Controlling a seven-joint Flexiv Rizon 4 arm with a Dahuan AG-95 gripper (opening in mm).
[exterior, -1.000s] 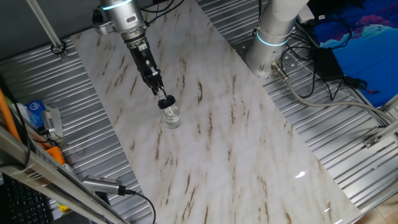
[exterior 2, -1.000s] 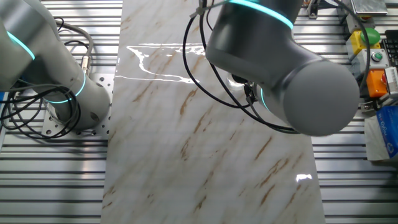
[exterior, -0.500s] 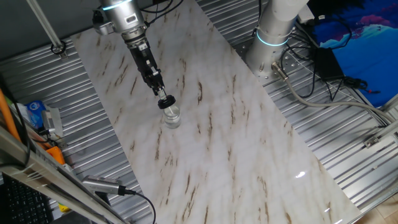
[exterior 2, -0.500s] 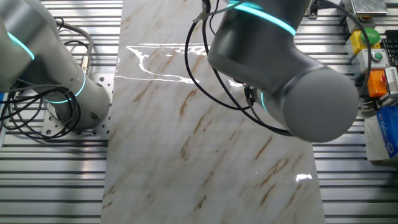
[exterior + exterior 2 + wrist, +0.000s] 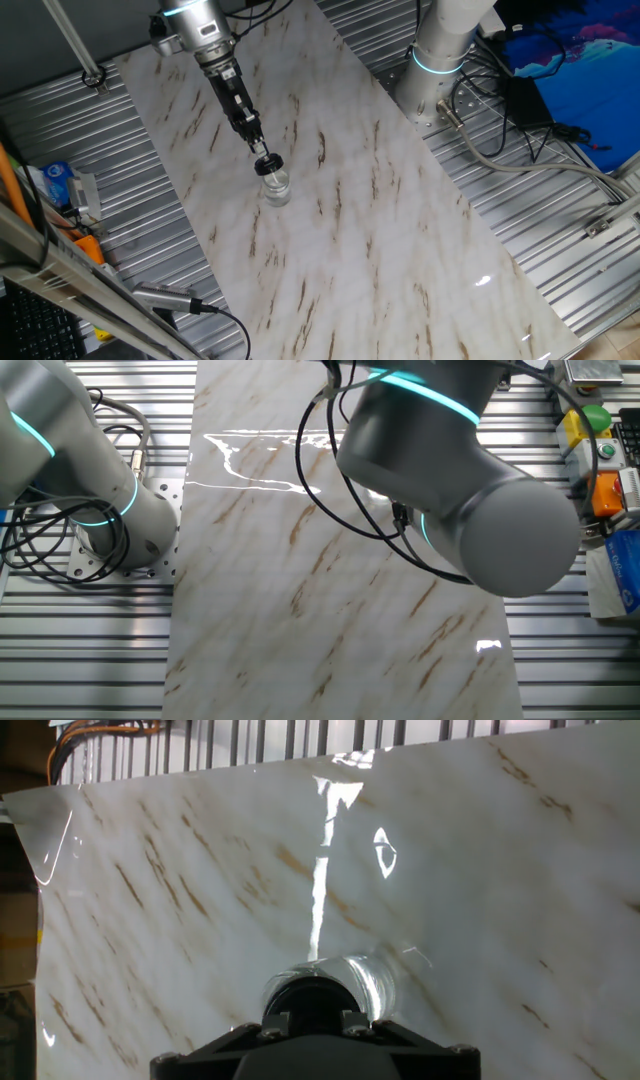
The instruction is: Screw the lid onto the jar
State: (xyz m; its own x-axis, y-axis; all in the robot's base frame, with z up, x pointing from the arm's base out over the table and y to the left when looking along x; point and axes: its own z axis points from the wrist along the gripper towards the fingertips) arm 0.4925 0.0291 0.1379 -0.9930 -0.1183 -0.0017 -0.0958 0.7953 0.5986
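One fixed view gives the plainest account: the arm (image 5: 205,35) reaches down from the upper left, and its gripper (image 5: 264,162) sits at the lid (image 5: 268,164), a small black cap on top of the jar (image 5: 275,186). The jar stands upright on the marble-patterned table (image 5: 380,230), left of the middle of the top and well apart from its edges. The fingers close in on the lid from either side and appear to pinch it, though at this size the contact is hard to make out.

The other fixed view shows none of that — the arm's grey bulk (image 5: 460,490) fills the middle of the picture and hides gripper, lid and jar alike. It does show a second arm's base (image 5: 95,480) with a cyan light ring and looped black cables, standing on the ribbed metal beside the table.

The hand view looks along the gripper (image 5: 312,1020), whose dark body fills the bottom edge. Just beyond it the lid (image 5: 305,995) appears as a dark round shape and the glass jar (image 5: 365,982) shows behind it, bright with reflections. The fingertips themselves cannot be told apart here.

No writing is readable anywhere; a blue packet (image 5: 55,180) lies at the left edge, its print too small. The table is pale with brown streaks and glossy, set on ribbed metal decking (image 5: 540,200) — cables trail across it at the right.
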